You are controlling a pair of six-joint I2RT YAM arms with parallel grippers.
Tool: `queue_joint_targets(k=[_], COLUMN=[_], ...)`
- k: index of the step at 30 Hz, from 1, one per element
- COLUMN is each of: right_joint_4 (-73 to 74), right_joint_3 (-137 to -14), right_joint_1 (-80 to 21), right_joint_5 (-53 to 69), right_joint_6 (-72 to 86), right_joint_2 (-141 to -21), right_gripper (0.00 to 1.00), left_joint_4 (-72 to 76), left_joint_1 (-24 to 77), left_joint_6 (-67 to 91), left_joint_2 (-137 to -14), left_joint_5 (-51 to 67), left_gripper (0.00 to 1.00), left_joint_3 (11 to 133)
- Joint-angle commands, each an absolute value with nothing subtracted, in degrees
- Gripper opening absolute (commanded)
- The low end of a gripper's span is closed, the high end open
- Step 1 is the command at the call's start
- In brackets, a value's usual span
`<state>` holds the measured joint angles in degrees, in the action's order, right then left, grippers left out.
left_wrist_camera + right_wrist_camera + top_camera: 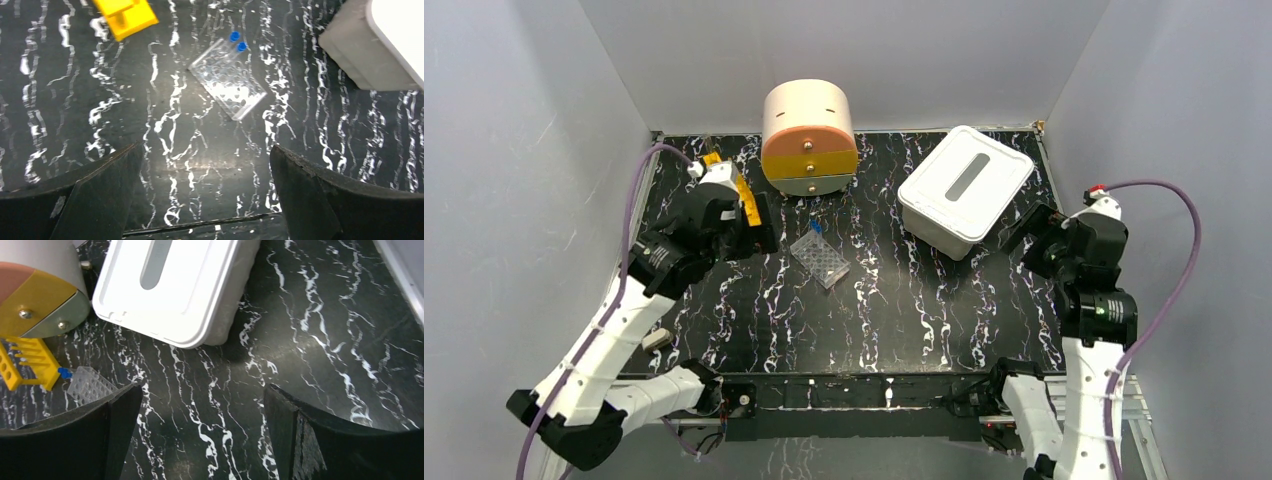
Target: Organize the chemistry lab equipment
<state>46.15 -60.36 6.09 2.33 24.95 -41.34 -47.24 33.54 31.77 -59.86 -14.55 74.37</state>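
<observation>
A clear well plate (819,259) lies near the middle of the black marbled table, with two small blue-capped tubes (815,227) at its far end. It also shows in the left wrist view (229,80) and the right wrist view (90,384). A yellow rack (742,196) lies at the back left, partly under my left arm; it also shows in the left wrist view (125,16) and the right wrist view (26,362). My left gripper (762,228) is open and empty, left of the plate. My right gripper (1030,236) is open and empty, right of the white bin.
A round peach-orange-yellow drawer unit (808,137) stands at the back centre. A white rectangular bin with a grey-slotted lid (965,187) stands at the back right. A small pale item (656,339) lies at the table's left front edge. Grey walls enclose the table.
</observation>
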Motion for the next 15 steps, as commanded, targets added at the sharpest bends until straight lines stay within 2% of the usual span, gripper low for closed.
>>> queue_joint_targets(k=[1,15], right_joint_4=[52.96,55.63], right_joint_3=[-64.88,-71.83], right_joint_1=[5.89,5.89], right_joint_5=[-5.1,-9.59], right_joint_6=[22.39,19.95], right_joint_2=[-38.58,-34.79], right_gripper=[0.99,0.99], left_joint_4=[-52.44,-62.05], left_joint_1=[33.4,33.4], left_joint_6=[32.41,32.03], left_joint_2=[-55.28,-45.27], left_joint_5=[-23.49,-32.85], left_gripper=[0.98,0.98], left_joint_3=[73.83,83.54])
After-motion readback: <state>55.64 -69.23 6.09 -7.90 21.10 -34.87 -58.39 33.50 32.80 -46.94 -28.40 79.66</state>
